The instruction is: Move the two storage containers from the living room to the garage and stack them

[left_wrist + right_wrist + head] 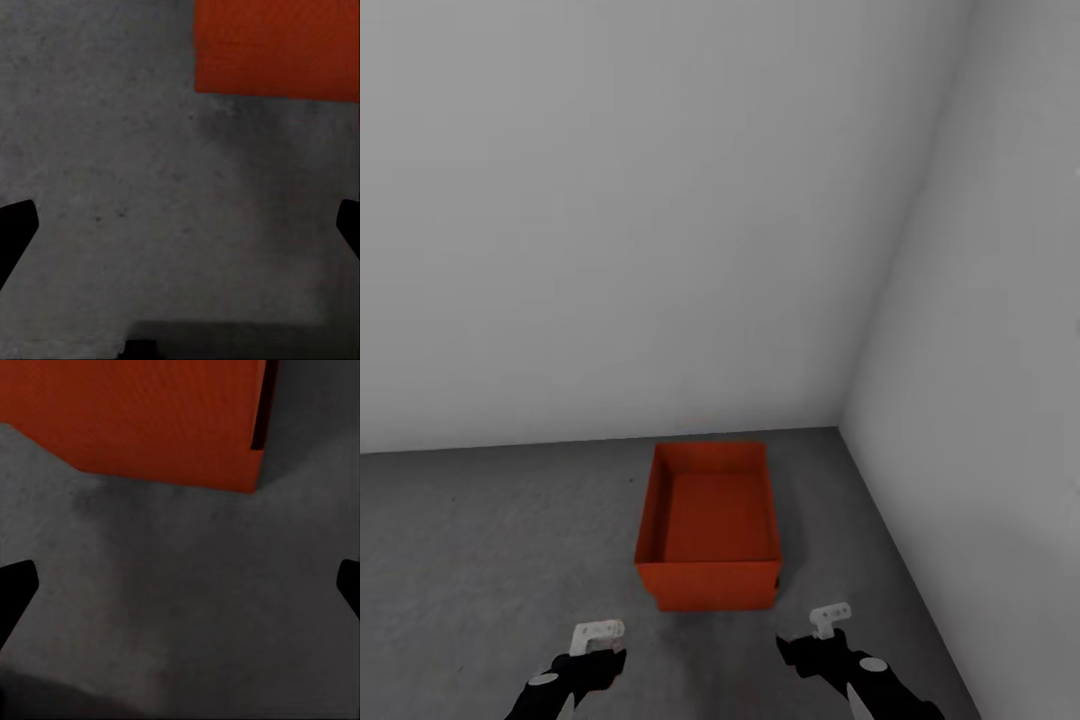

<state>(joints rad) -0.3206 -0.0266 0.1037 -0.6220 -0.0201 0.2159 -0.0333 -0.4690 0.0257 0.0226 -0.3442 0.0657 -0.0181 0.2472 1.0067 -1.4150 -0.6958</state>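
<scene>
Container axis: we see the storage container (709, 525) with its long axis running away from us toward the white wall (620, 220).
Look: plain orange-red, thin-walled, open-topped.
Place: on the dark grey floor (490, 540), near the room corner.
Left pincer (598, 633): spread wide, holding nothing.
Right pincer (830, 617): spread wide, holding nothing.
</scene>
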